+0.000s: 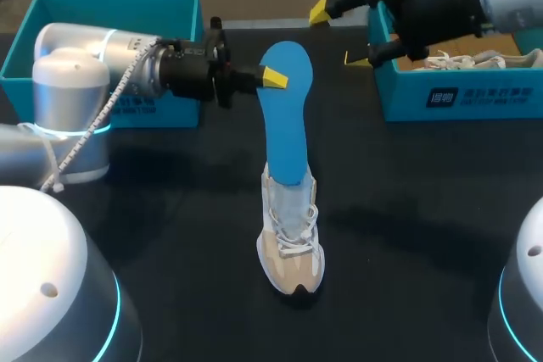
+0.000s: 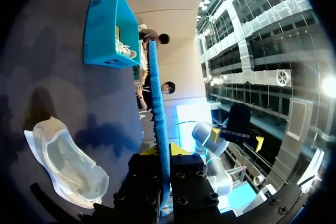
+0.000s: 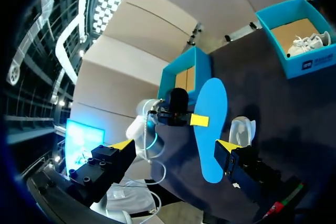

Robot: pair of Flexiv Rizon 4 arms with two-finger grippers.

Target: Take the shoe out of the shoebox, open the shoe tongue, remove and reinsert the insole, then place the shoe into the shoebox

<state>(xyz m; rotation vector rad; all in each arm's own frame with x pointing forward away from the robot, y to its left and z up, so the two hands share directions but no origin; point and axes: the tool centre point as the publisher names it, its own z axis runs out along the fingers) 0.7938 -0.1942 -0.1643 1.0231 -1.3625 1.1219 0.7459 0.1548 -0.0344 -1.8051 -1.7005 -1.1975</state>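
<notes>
as the head camera shows it, the left pincer [image 1: 270,77] is clenched on the blue insole [image 1: 284,125] near its far end, and the insole is held flat above the bench. the shoe rests on its sole mid-bench [image 1: 424,226], toe toward the robot. the insole's near end overlaps the shoe's mouth, and i cannot tell whether they touch. the right pincer [image 1: 338,36] hangs released, fingers wide apart, just beside the shoebox [image 1: 458,95] at the far right. that shoebox holds a second shoe [image 1: 475,61]. another box [image 1: 110,6] sits far left, behind the left arm.

from the left wrist, the insole [image 2: 157,108] runs edge-on out of the left pincer [image 2: 165,153], pressed from both sides. the shoe [image 2: 68,163] lies on the bench beside the pincer. the shoebox [image 2: 105,30] is farther ahead, and the right pincer [image 2: 236,136] hangs spread in the air.

from the right wrist, the right pincer [image 3: 176,145] is spread with nothing touching its fingers. ahead, the insole [image 3: 210,129] shows its flat face, gripped by the left pincer [image 3: 195,120]. the shoe [image 3: 242,129] peeks out just behind the insole, and the shoebox [image 3: 302,51] lies beyond.
</notes>
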